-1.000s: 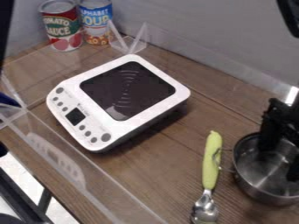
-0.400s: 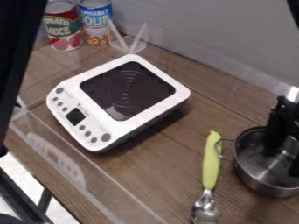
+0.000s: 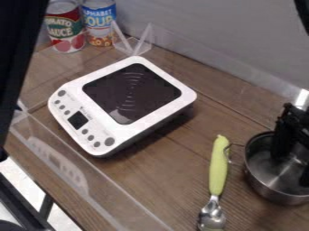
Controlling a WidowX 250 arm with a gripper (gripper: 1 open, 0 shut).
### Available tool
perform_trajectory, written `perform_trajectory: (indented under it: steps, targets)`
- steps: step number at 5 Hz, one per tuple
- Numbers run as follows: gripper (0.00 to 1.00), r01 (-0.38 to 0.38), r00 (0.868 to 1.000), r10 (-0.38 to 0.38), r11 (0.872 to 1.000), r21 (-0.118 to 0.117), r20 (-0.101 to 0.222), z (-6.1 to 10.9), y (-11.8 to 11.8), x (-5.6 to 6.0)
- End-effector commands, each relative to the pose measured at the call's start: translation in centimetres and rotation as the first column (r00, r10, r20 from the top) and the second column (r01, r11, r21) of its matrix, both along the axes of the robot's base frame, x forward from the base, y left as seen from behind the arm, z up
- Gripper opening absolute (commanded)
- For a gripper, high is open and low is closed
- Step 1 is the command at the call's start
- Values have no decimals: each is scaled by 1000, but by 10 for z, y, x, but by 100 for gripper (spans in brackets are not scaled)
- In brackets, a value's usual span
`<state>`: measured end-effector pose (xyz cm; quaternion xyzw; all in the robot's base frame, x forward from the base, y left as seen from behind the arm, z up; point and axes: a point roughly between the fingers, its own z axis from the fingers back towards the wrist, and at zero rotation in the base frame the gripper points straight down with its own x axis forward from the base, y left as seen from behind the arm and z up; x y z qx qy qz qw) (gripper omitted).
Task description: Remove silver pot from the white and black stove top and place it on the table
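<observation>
The silver pot (image 3: 273, 177) stands on the brown wooden table (image 3: 229, 99) at the right edge of the view, well apart from the stove top (image 3: 123, 101). The stove top's black surface is bare. My gripper (image 3: 291, 137) hangs steeply downward over the pot, open, with its dark fingers (image 3: 281, 141) reaching down at the pot's far rim. Part of the gripper and of the pot is cut off by the frame's right edge.
A green-handled metal spoon (image 3: 216, 180) lies just left of the pot. Two food cans (image 3: 79, 24) stand at the back left by the wall. A clear plastic rail (image 3: 72, 171) runs along the table's front. A dark blurred shape (image 3: 14, 72) covers the left edge.
The gripper and pot have shifted slightly toward the back and right. The dark blurred shape at the left edge has grown wider since the earliest frame.
</observation>
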<state>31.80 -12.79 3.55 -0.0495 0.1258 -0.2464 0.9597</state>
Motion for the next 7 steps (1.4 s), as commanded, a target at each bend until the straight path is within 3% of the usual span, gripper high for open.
perform_trajectory:
  steps: [1, 3, 7]
  targets:
    - [100, 6, 999, -6, 1000, -18, 37, 18, -13, 4]
    - [100, 67, 997, -66, 998, -17, 26, 18, -8, 13]
    - [100, 0, 1000, 0, 1000, -14, 2, 18, 11, 21]
